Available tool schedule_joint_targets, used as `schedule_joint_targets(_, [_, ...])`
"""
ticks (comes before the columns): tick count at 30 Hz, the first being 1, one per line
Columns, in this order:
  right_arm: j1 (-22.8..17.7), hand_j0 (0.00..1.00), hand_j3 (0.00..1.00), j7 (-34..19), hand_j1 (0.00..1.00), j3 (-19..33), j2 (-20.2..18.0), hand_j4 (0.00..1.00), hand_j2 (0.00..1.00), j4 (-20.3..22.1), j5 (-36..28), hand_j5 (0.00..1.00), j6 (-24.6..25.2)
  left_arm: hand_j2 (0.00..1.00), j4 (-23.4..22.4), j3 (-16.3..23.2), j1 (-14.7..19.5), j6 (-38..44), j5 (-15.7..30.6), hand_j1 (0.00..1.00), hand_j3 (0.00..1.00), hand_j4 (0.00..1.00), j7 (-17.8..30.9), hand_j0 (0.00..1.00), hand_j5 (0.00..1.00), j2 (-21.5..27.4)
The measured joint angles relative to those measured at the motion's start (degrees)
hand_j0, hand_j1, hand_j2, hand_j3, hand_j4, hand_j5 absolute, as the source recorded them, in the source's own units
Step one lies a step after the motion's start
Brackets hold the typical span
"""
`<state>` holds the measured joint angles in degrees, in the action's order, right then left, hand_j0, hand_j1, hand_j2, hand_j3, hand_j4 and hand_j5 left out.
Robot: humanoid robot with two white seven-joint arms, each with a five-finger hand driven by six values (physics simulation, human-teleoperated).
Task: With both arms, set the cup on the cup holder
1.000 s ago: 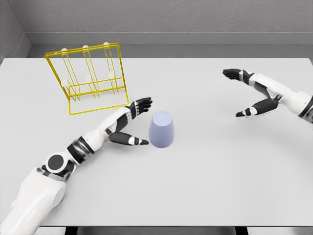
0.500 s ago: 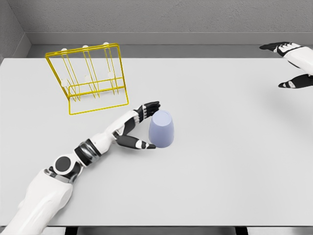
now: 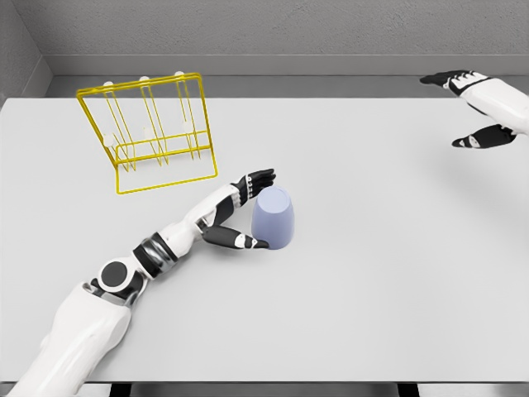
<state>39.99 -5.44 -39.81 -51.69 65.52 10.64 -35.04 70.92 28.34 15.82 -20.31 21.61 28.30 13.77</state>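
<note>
One lavender cup (image 3: 273, 217). One yellow wire cup holder (image 3: 150, 131). One white table (image 3: 372, 273). Two robot hands: left hand (image 3: 241, 211), right hand (image 3: 467, 107).

White arms (image 3: 91, 322); black-fingered robot hand (image 3: 240, 211).

My cup (image 3: 274, 217) is pale lavender-blue and sits upside down near the table's middle, its wider rim on the surface. My cup holder (image 3: 151, 132), a yellow wire rack with white-tipped pegs, stands tilted at the cup's ten o'clock, well apart.
</note>
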Motion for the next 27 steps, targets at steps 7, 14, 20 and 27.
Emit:
schedule_joint_targets(7, [0.09,1.0,1.0,0.01,1.0,0.01,0.56,1.0,1.0,-0.21,0.02,1.0,0.0,1.0,-0.28,0.12,0.97,0.15,-0.84,1.0,1.0,1.0,0.0,1.0,1.0,-1.16])
schedule_joint_targets(14, [0.09,1.0,1.0,0.01,1.0,0.02,0.69,1.0,1.0,-0.31,0.02,1.0,0.0,1.0,-0.93,0.13,0.97,0.17,-1.35,1.0,1.0,1.0,0.0,1.0,1.0,-1.95])
schedule_joint_targets(20, [0.35,1.0,1.0,-0.01,1.0,0.31,0.71,1.0,1.0,-1.32,-0.06,1.0,0.0,1.0,-1.06,0.14,0.97,0.18,-1.62,1.0,1.0,1.0,0.0,1.0,1.0,-2.29])
schedule_joint_targets(27, [0.35,1.0,1.0,-0.07,1.0,0.2,1.71,1.0,1.0,-1.84,0.08,1.0,0.0,0.9,-1.03,0.22,0.97,0.2,-2.3,0.9,0.9,0.9,0.0,0.9,0.9,-2.49])
